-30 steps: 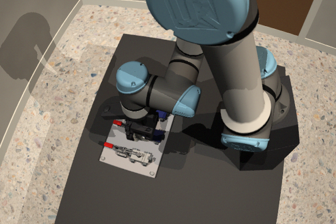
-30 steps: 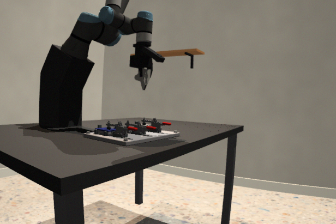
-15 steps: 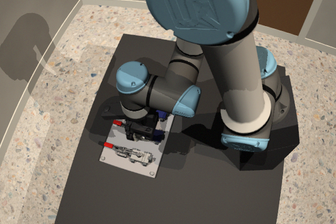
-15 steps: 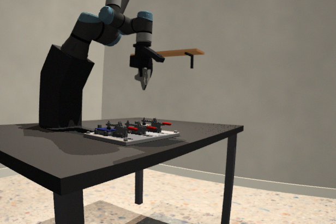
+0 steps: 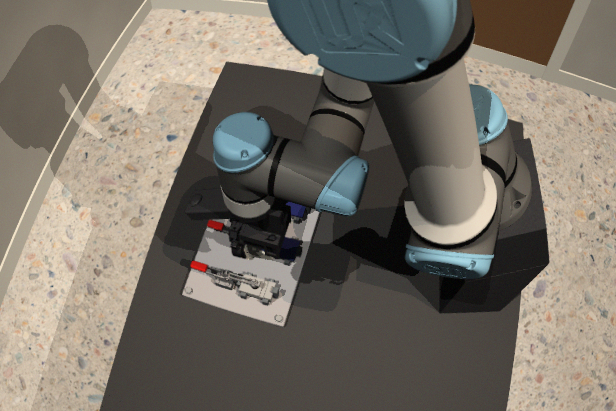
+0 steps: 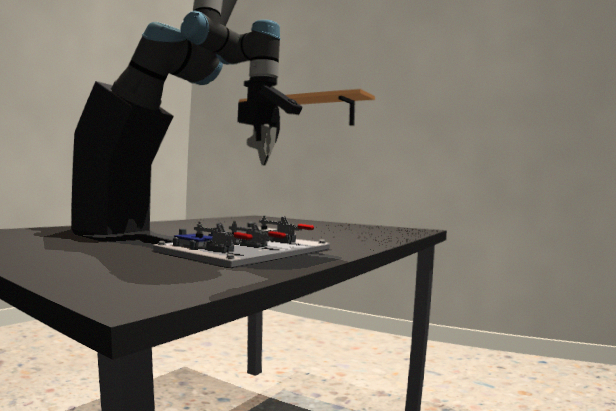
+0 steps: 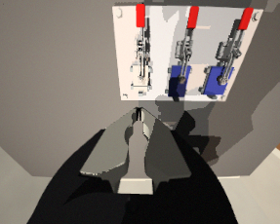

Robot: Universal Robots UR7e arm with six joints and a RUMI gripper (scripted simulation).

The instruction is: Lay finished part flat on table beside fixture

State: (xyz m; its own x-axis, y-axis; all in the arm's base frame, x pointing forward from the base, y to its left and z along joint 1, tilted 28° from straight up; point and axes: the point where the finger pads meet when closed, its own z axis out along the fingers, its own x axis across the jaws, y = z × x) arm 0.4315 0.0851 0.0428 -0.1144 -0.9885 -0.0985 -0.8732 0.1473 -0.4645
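Hanging high above the fixture (image 7: 126, 58) with its fingers fully closed on nothing, the gripper (image 7: 139, 117) should descend toward the pale finished part (image 7: 141, 73) at the plate's end station and release that station's red-handled clamp (image 7: 140, 16) first. Beyond it on the fixture, the two blue blanks (image 7: 178, 80) stay clamped. No writing is legible on the fixture; only an embossed UR logo (image 5: 356, 16) shows on the arm's joint cap.
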